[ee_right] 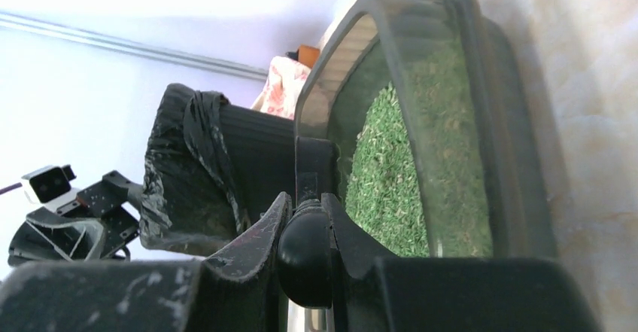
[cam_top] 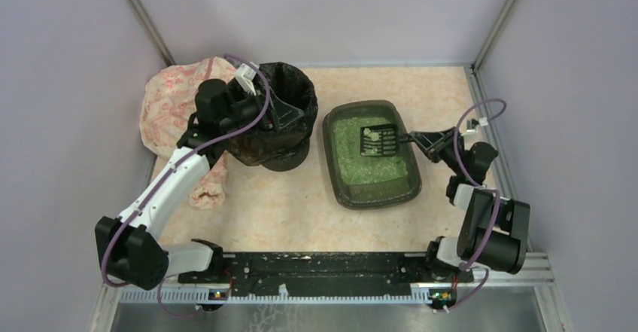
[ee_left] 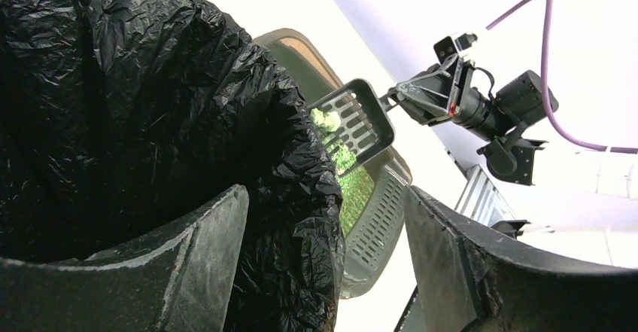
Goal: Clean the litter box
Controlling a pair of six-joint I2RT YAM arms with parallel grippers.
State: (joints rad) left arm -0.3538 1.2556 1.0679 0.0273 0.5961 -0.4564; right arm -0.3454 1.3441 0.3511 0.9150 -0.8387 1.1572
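Observation:
The litter box [cam_top: 342, 189], a dark tray of green litter, lies right of centre; it also shows in the left wrist view [ee_left: 376, 226] and the right wrist view [ee_right: 511, 159]. My right gripper [cam_top: 420, 141] [ee_right: 305, 200] is shut on the round handle end of a black slotted scoop [cam_top: 378, 140] [ee_right: 305, 257]. The scoop [ee_left: 357, 117] is held over the far part of the box, with a few pale clumps [ee_left: 327, 119] on it. My left gripper [cam_top: 290, 112] [ee_left: 323, 196] is open, its fingers over the mouth of the round bin [cam_top: 278, 114].
The bin, lined with a crumpled black bag [ee_left: 150, 106], stands just left of the litter box. A pink patterned cloth [cam_top: 169, 114] lies behind and left of the bin, under the left arm. Grey walls close in the table on three sides.

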